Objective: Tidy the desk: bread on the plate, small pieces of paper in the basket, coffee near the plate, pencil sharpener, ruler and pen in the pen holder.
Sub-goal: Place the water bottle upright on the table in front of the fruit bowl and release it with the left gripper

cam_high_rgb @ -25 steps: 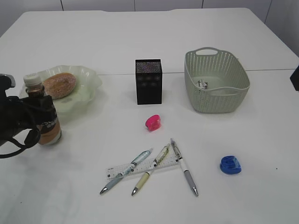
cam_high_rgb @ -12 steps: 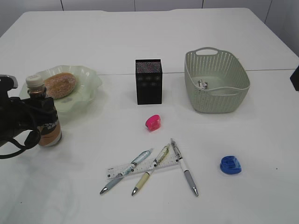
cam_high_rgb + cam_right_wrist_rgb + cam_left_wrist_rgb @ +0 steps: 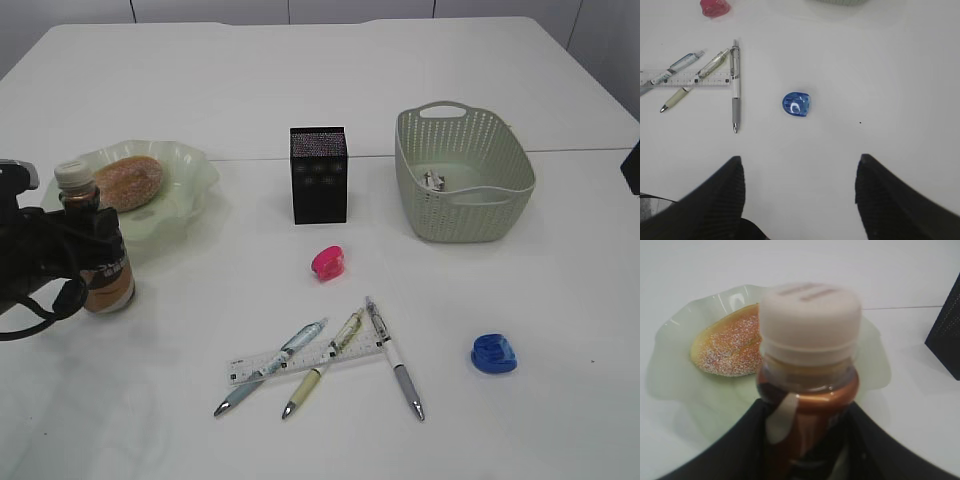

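Left gripper [image 3: 75,262] around coffee [image 3: 98,255], jaws flanking the bottle; gripping or loosening, cannot tell. Bottle upright on desk [image 3: 300,90], just beside plate [image 3: 190,190] with bread [image 3: 128,182]. Risk: sideways pull-out clipping bottle, toppling it onto the plate rim. Right gripper [image 3: 799,192] wide open, empty, above blue sharpener [image 3: 796,104].

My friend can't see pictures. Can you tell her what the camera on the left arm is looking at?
A brown coffee bottle with a white cap fills the middle, standing between the two dark sides of the left claw. Behind it a sugary bread bun lies on a wavy pale-green plate. A corner of the black pen holder shows at the right edge.
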Robot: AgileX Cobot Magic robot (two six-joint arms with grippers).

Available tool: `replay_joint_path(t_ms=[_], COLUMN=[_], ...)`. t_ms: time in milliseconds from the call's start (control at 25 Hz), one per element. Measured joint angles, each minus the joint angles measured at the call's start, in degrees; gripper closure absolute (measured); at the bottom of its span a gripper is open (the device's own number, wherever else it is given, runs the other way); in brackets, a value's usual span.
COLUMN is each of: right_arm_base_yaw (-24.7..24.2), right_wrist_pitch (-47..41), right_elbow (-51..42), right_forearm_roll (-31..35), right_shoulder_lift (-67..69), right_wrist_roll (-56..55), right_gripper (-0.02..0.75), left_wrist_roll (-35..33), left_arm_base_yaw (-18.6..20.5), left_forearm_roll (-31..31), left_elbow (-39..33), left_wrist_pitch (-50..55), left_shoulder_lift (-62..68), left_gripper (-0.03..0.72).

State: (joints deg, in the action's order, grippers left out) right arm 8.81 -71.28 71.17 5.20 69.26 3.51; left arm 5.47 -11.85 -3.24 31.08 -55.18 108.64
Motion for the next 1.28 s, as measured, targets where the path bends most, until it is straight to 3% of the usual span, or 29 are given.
replay_joint_path(t_ms=[360,1280], right_arm_base_yaw=[0.0,0.0], right_wrist_pitch=[0.0,-0.1], right_elbow=[0.0,0.0], right_forearm_roll=[0.0,1.2], right_shoulder_lift=[0.0,0.0], right_wrist_roll=[0.0,0.0], right_gripper=[0.231,0.231], left_wrist_roll=[0.0,-0.5], left_arm_base_yaw=[0.0,0.0], left_forearm_roll=[0.7,3.8], left_elbow=[-2.4,-2.8], left_wrist_pitch=[-7.1,-7.3], left_shoulder_lift=[0.0,0.0], left_gripper=[0.325,0.25])
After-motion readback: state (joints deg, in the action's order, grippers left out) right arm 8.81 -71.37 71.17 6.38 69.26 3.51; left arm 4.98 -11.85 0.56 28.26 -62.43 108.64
